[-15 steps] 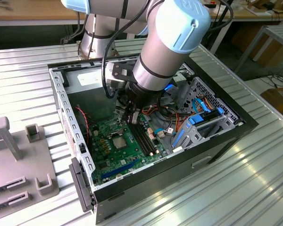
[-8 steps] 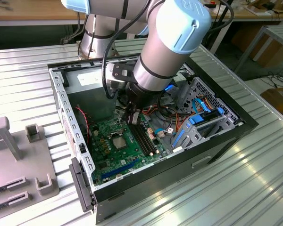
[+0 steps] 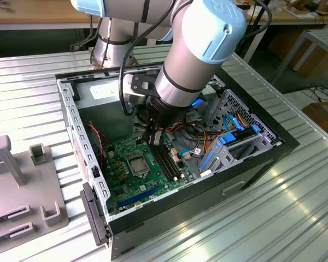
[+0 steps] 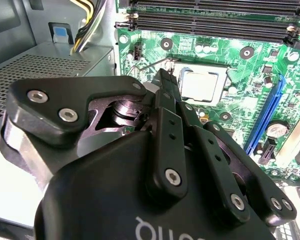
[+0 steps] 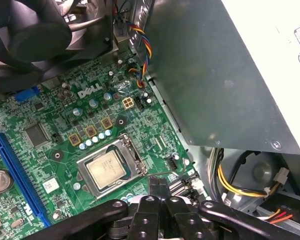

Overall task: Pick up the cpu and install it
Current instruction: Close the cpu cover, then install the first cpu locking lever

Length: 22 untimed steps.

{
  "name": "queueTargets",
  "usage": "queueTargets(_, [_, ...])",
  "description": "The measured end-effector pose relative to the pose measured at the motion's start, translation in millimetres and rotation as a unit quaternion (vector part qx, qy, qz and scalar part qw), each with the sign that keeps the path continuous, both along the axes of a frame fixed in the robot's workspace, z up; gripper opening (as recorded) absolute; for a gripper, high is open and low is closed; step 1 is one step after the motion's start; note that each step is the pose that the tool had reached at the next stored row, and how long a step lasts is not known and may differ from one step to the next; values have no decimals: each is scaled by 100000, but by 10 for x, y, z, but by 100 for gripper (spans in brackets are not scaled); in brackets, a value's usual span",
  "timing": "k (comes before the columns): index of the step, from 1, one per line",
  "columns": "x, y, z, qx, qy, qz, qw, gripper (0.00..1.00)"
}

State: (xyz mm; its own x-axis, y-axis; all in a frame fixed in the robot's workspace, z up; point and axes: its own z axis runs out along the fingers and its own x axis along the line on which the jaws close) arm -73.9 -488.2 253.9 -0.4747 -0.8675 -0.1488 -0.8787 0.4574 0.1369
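Lying on ribbed metal table (image 3: 33,93), open computer case (image 3: 262,155).

Open black computer case (image 3: 251,164) sat on ribbed metal table (image 3: 273,218); green motherboard (image 3: 128,177) inside; grey fixture (image 3: 22,180) at exterior view's left.

Shiny silver square cpu (image 5: 106,169) (image 4: 200,85) in its dull metal-framed socket, bright green motherboard (image 5: 65,125) with a long blue slot (image 5: 15,175), matte black gripper (image 4: 166,80), pale blue arm caps (image 3: 221,33), perhaps grey ribbed table (image 3: 262,218).
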Motion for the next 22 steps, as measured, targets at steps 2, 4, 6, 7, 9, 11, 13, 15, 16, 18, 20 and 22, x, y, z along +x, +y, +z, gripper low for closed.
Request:
queueTargets(2, [0,-12,0,0,-1,2,100000,11])
queueTargets(4, [0,-16,0,3,-4,1,100000,11])
queueTargets(6, [0,-22,0,2,1,3,100000,11])
queueTargets(7, [0,-23,0,-2,-1,2,100000,11])
queueTargets(9, [0,-27,0,-2,-1,2,100000,11])
queueTargets(11, [0,-30,0,1,-4,2,100000,11])
queueTargets(13, [0,-33,0,1,-1,0,100000,11])
queueTargets(15, [0,-37,0,2,-1,2,100000,11])
queueTargets(16, [0,-40,0,2,-4,3,100000,11])
queueTargets(18, [0,-43,0,4,-1,3,100000,11])
queueTargets(20, [0,-47,0,3,-1,0,100000,11])
queueTargets(22, [0,-50,0,1,-2,0,100000,11])
